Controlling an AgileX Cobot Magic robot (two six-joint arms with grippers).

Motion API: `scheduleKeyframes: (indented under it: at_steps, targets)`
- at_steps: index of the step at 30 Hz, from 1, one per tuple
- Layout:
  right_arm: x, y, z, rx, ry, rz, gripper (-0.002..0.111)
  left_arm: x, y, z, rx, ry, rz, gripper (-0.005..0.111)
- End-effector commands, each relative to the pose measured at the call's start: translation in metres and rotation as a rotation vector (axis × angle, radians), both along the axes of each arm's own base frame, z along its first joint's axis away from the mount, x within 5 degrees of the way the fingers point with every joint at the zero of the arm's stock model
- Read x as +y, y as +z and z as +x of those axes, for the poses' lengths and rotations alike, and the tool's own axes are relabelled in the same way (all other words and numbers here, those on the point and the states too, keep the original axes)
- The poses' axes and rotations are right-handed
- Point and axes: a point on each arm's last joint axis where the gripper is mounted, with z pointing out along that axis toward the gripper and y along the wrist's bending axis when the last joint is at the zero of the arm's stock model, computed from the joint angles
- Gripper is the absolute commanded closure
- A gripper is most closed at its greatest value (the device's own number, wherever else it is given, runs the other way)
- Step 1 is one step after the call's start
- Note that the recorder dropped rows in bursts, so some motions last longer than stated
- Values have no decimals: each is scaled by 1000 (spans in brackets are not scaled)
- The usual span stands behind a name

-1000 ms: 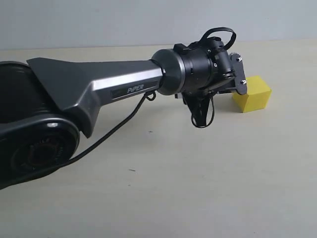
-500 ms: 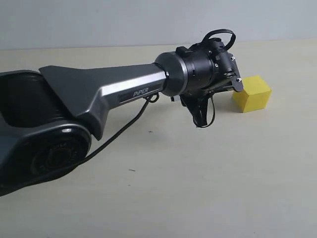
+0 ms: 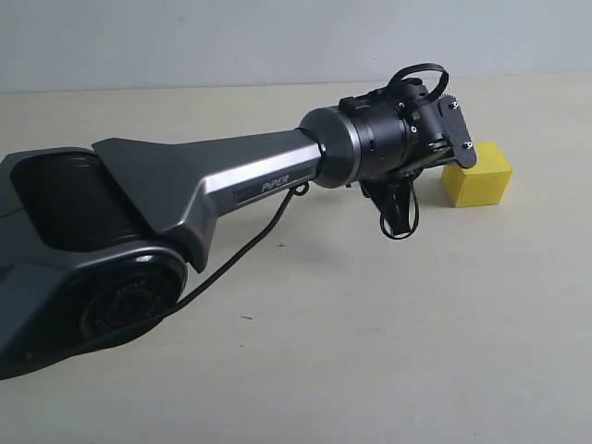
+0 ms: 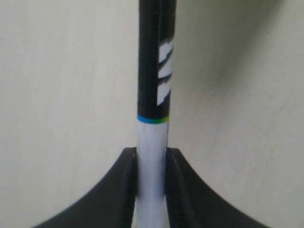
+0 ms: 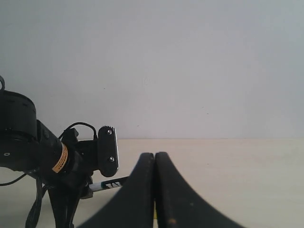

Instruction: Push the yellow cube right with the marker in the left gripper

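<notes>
Reaching low across the tabletop (image 3: 370, 351) from the left of the exterior view, the grey arm (image 3: 231, 176) marked "PIPER" brings the left gripper (image 3: 435, 139) up to the left side of the yellow cube (image 3: 478, 176). This is the side from which a rightward push has to be given. The cube sits flat on the tabletop, toward the far right, just beside the gripper. From where I stand, a round screw plate (image 3: 458, 129) on the gripper overlaps the cube's upper left corner.

The left wrist view explains the grip. The fingers (image 4: 121, 185) are partly closed and clamp the marker (image 4: 153, 71) by its white barrel, one finger on each side, so the black section with white lettering projects straight ahead as a stiff probe. Holding it toward the rear leaves a long free end, which should let the pen meet the cube before the bulky wrist does.

The marker has met the cube, though the wrist covers the tip in the exterior view and the cube does not appear in the left wrist view. A loop of black cable (image 3: 398, 217) hangs below the wrist, to the left of the cube.

The right gripper (image 5: 155, 156) sits apart, its fingers pressed together with nothing between them, presumably to leave the push path free. Judged from this arrangement, the push is already past first contact: the cube has shifted a little to the right.
</notes>
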Motion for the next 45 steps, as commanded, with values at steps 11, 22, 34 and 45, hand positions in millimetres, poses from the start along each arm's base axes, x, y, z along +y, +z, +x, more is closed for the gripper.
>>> scheduleKeyframes:
  at_steps: [11, 22, 34, 45]
  targets:
    - [0, -1, 0, -6, -6, -4, 108, 7, 2, -8, 91, 16, 79, 107]
    - [0, -1, 0, -6, -6, -4, 108, 12, 31, 2, 90, 35, -39, 107]
    - [0, -1, 0, -6, -6, -4, 108, 17, 31, 6, -12, -14, 115, 107]
    - [0, -1, 0, -6, -6, -4, 108, 7, 10, 0, -95, -76, 218, 107]
